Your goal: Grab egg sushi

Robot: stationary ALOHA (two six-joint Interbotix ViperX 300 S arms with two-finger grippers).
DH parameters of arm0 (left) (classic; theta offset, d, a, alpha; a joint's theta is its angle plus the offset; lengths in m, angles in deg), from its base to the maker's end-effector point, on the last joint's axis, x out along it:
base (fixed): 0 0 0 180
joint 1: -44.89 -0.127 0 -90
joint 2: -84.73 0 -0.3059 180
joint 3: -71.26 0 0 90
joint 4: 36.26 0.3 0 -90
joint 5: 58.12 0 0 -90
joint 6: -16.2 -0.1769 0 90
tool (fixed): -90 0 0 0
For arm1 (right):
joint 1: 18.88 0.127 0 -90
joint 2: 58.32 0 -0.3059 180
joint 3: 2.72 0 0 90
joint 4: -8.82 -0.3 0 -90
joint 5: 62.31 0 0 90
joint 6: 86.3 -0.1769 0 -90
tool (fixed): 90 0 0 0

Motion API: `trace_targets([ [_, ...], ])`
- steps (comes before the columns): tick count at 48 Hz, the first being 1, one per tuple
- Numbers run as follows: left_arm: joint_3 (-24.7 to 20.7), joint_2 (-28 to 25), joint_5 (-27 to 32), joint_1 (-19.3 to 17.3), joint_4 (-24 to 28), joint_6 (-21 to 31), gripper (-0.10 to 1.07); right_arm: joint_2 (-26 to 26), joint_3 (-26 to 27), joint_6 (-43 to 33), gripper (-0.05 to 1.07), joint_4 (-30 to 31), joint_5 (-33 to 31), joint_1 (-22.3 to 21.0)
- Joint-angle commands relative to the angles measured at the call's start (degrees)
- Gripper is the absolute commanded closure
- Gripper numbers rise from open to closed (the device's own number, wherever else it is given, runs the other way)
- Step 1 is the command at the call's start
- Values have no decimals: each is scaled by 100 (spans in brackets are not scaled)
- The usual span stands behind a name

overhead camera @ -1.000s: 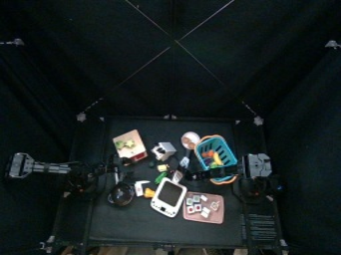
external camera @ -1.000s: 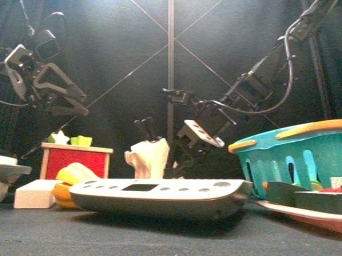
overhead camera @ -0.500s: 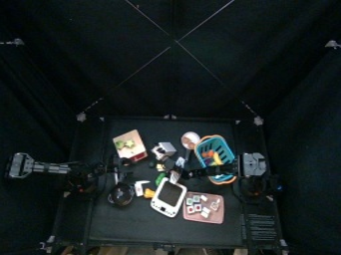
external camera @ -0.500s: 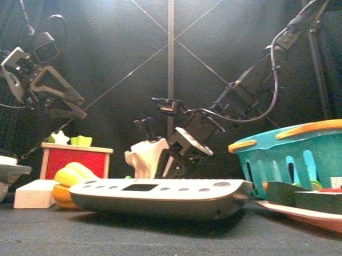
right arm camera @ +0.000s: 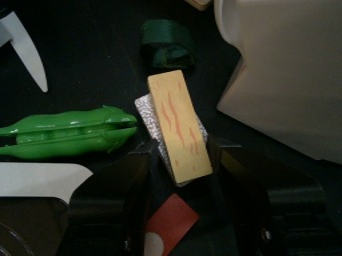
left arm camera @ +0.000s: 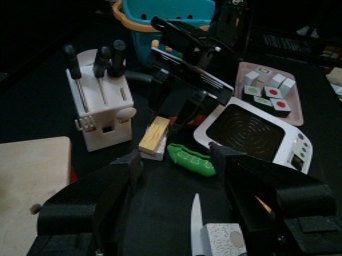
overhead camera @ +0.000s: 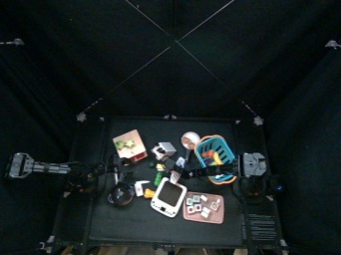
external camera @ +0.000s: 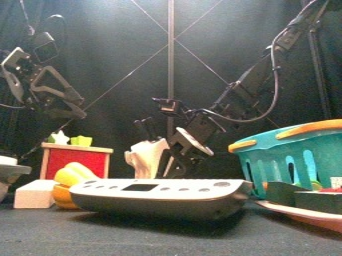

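The egg sushi [right arm camera: 178,128], a tan egg slab on white rice, lies on the black table beside a green pea pod [right arm camera: 64,135]. My right gripper [right arm camera: 185,182] hovers right over it, open, one jaw on each side of the sushi's near end, and grips nothing. In the left wrist view the same sushi [left arm camera: 156,136] shows under the right gripper [left arm camera: 185,88]. The left gripper [left arm camera: 191,185] is open and empty, held back at the table's left side. In the front view the right gripper [external camera: 187,135] hangs low behind the cooktop.
A white toy cooktop [overhead camera: 167,197] lies in front of the sushi, a pink tray [overhead camera: 210,212] of sushi pieces to its right. The teal basket [overhead camera: 213,157], white knife block [left arm camera: 100,95], red box [external camera: 74,160] and a loose knife [left arm camera: 197,215] crowd around.
Over the second, the right gripper came down and a little leftward toward the sushi in the front view, then held still. The left arm has not moved.
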Motion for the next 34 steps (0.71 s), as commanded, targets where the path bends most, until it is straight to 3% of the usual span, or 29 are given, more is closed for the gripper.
trace_targets([
  [1, -70, -9, -26, -9, 9, 0, 6, -281, 26, -18, 24, 0, 9, -18],
  [21, -70, -9, -26, -9, 9, 0, 6, -299, -18, -18, 27, -9, 9, -26],
  [34, -70, -9, -26, -9, 9, 0, 6, -422, -97, -18, 46, -26, 9, -26],
])
